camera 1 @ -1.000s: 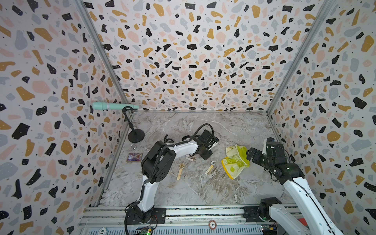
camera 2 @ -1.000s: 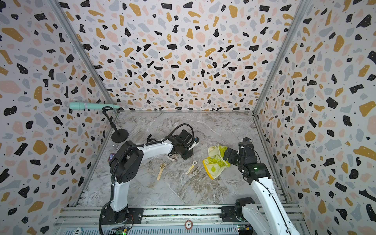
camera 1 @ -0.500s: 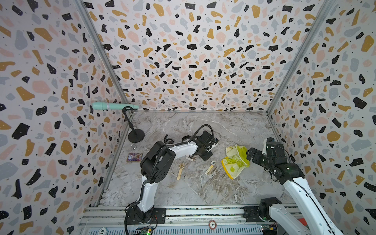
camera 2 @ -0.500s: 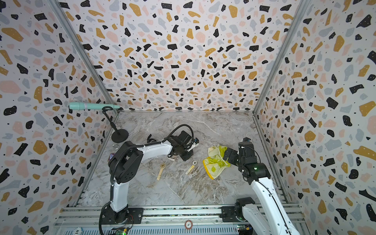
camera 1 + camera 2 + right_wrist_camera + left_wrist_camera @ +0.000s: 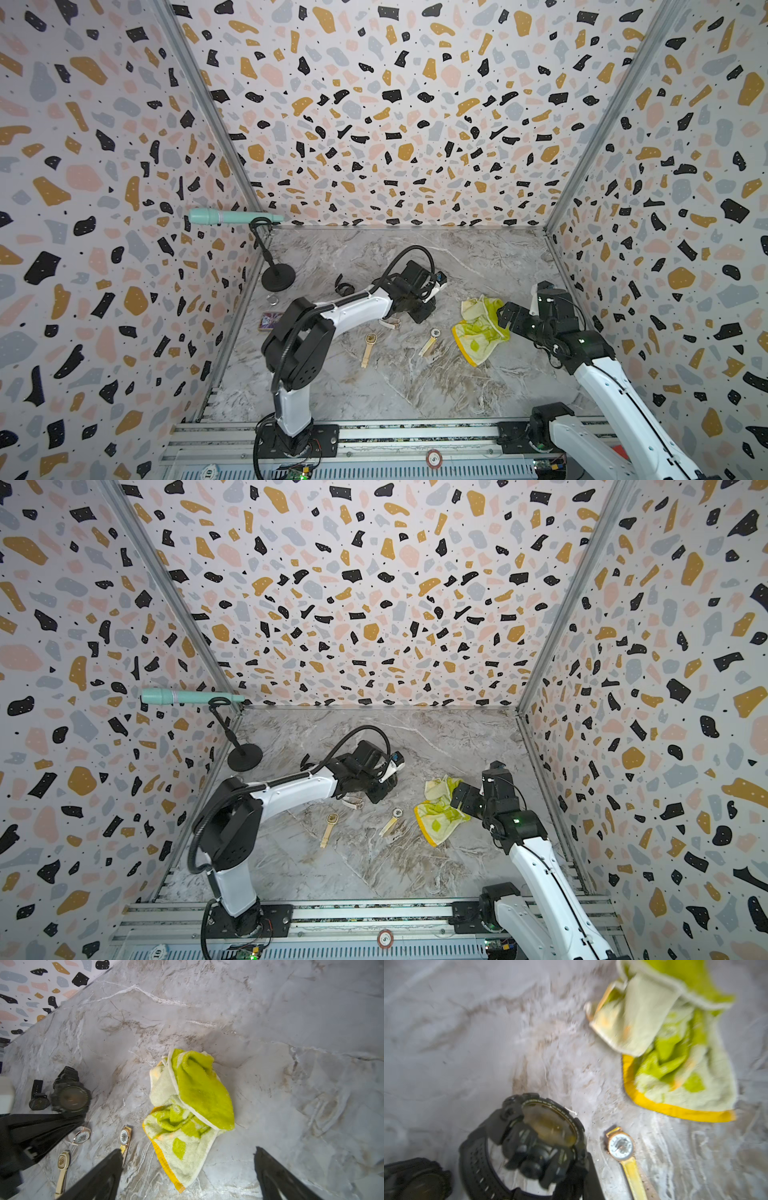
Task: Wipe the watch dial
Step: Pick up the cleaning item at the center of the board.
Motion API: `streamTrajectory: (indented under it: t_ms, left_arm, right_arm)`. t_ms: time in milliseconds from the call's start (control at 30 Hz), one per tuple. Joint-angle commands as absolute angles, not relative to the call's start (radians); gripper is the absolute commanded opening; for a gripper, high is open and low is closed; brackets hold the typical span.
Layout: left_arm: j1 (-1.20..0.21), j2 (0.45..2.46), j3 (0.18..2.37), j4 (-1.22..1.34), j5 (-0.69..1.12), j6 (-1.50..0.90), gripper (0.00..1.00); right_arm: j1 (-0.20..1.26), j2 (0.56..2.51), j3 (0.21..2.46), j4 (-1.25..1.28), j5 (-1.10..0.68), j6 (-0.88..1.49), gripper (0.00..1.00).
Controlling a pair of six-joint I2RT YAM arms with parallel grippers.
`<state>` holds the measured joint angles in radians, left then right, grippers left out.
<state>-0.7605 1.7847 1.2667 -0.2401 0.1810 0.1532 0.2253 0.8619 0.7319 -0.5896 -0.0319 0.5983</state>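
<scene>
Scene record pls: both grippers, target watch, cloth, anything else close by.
left gripper: shut on black watch
dial: brownish smear visible
right gripper: open, over towel
towel: crumpled on table, ungripped
nearby: small black watch, yellow-strap watch, both lying loose

Bare tabletop (image 5: 478, 257) behind towel (image 5: 480, 332) (small watches (image 5: 434, 333) close beside it)

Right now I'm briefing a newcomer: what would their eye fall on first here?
A crumpled yellow-green towel lies on the marble table, just ahead of the open right gripper. The left gripper is shut on a chunky black watch whose dial looks smeared brown.
</scene>
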Motion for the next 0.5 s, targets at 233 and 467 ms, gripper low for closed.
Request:
streamTrajectory:
  t_ms: [233,467]
  left_arm:
    - [-0.765,1.386,0.929,0.300,0.245,0.197,0.00]
    - [-0.765,1.210,0.720,0.484,0.185,0.186,0.00]
  right_arm:
    - [0.440,1.135,0.729,-0.502,-0.046,0.662,0.93]
    - [0.468,1.268,0.745,-0.450,-0.069,0.665,0.91]
